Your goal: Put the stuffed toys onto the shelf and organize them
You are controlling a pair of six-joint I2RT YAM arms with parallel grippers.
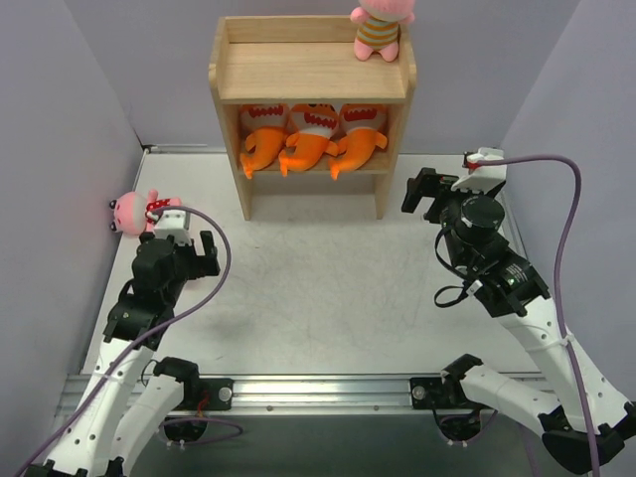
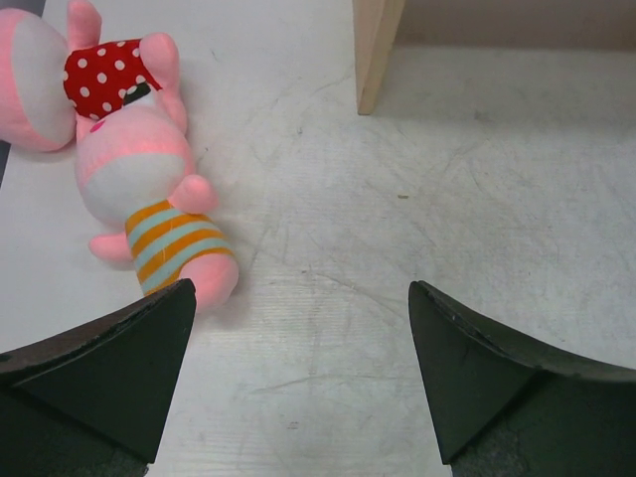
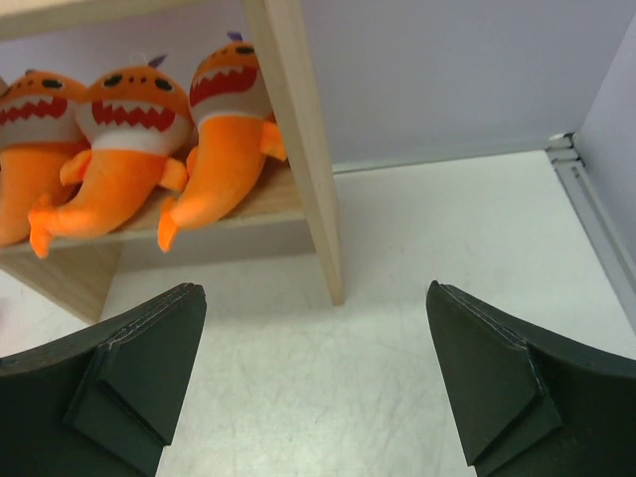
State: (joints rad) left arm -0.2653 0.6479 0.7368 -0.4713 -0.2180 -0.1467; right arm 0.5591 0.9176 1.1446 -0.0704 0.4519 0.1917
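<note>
So, starting at your far left: two pink dolls lie on the table (image 1: 318,288) by the left wall, not yet shelved. The polka-dot doll (image 2: 99,75) lies furthest out, and the striped table doll (image 2: 159,214) rests against it, feet pointing toward the left gripper (image 2: 298,378). That gripper hangs above them with its fingers spread wide and nothing between them. Its left finger overlaps the striped doll's foot in the wrist view, though you cannot tell from there whether they touch.

Moving to the middle, the shelf (image 1: 313,70) stands at the back of the table. Its middle tier holds all three orange fish (image 1: 310,137), upright in a row, shoulder to shoulder, toothy mouths facing out. Up on the rimmed top, at the right rear corner, sits the striped top doll (image 1: 380,30), upright.

On your right, the right gripper (image 1: 427,194) hovers near the shelf's right post, fingers fully apart and empty.

By my reckoning four of the six toys are placed and two remain, both on the left arm's side. The top deck has room beside the seated doll, which looks like the natural spot for the pair.

No brand, label or readable writing shows on any toy, the shelf or the arms.
</note>
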